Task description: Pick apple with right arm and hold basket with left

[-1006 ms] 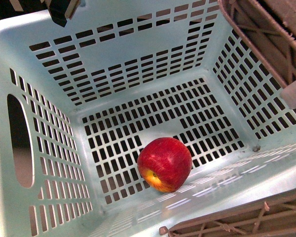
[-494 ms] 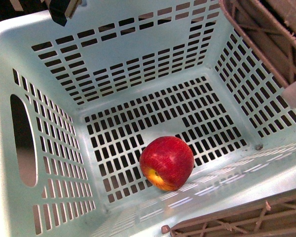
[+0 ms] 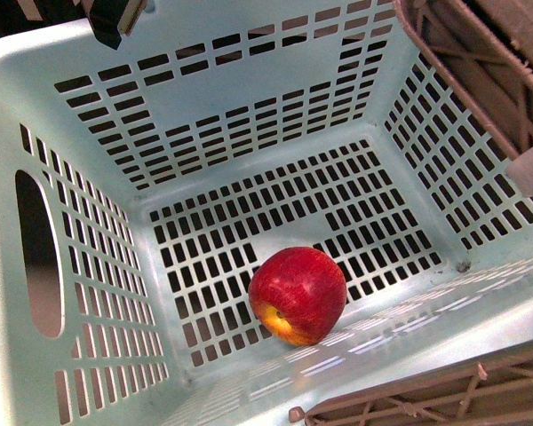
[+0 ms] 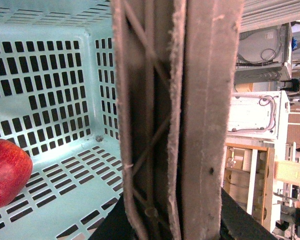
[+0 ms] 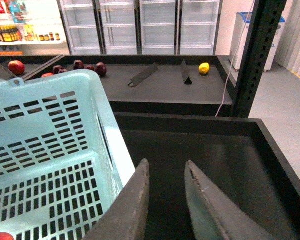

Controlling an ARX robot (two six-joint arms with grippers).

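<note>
Front view is showing the apple lying on the slotted floor of the basket, close to the near wall. Over the last second the basket is only wobbling slightly and drifting back, with the apple barely moving, so the hold is looking steady while picking is not yet starting. The left gripper is apparently clamping the brown handle. The right gripper is hanging outside the basket over a dark bin, fingers spread and empty; reaching in is likely coming next.
</note>
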